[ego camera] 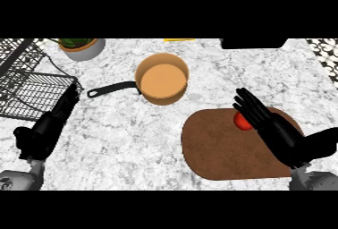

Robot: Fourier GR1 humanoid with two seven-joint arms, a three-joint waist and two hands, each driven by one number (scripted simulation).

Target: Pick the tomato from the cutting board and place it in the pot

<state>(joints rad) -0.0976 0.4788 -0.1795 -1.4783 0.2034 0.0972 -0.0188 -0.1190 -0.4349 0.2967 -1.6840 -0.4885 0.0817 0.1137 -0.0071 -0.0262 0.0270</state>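
Tomato (242,121) on board (231,145), partly hidden behind right hand (274,129); fingers straight, spread, not yet curled round it. Pot (162,78) well apart, up-left, mouth open for receiving. Left hand (46,129) open, resting at left edge.

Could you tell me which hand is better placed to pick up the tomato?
The right hand: its straight fingers already lie over the tomato on the cutting board. The left hand rests open at the counter's far left, beside the wire rack.
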